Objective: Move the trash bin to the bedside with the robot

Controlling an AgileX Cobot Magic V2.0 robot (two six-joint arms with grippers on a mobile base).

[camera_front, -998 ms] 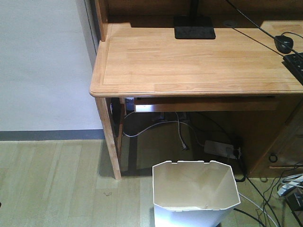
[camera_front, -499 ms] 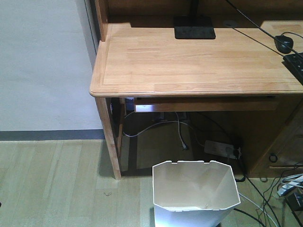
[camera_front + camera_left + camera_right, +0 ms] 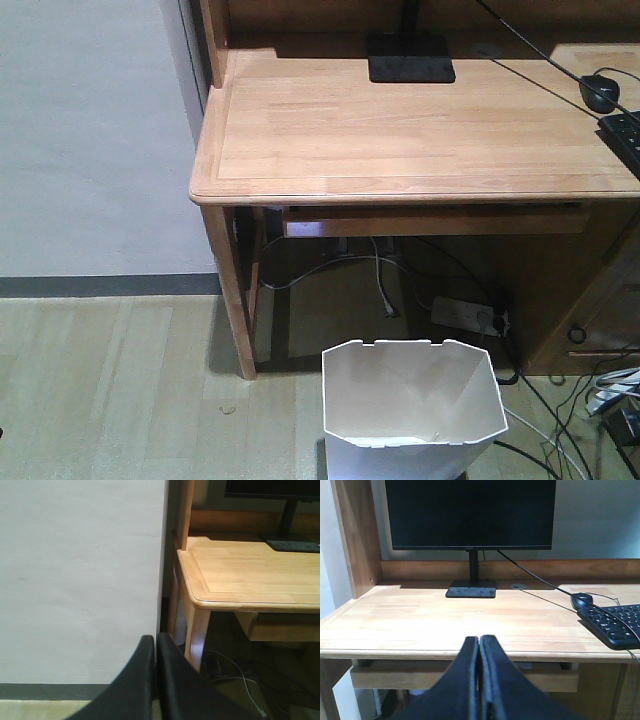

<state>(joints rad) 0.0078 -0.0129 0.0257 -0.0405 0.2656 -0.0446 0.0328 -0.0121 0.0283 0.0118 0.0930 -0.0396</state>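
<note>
The white trash bin [image 3: 412, 410] stands on the wooden floor in front of the desk, bottom centre of the front view, its cream inside empty. No arm shows in the front view. In the left wrist view my left gripper [image 3: 155, 639] is shut with nothing in it, facing the white wall beside the desk's left corner. In the right wrist view my right gripper [image 3: 478, 640] is shut on nothing, level with the desk's front edge and facing the monitor. The bedside is out of view.
A light wooden desk [image 3: 400, 130] carries a black monitor [image 3: 470, 512] on its base [image 3: 410, 58], a mouse [image 3: 600, 90] and a keyboard [image 3: 615, 625]. A power strip [image 3: 462, 313] and loose cables [image 3: 590, 410] lie under and right of it. A white wall [image 3: 80, 580] stands left.
</note>
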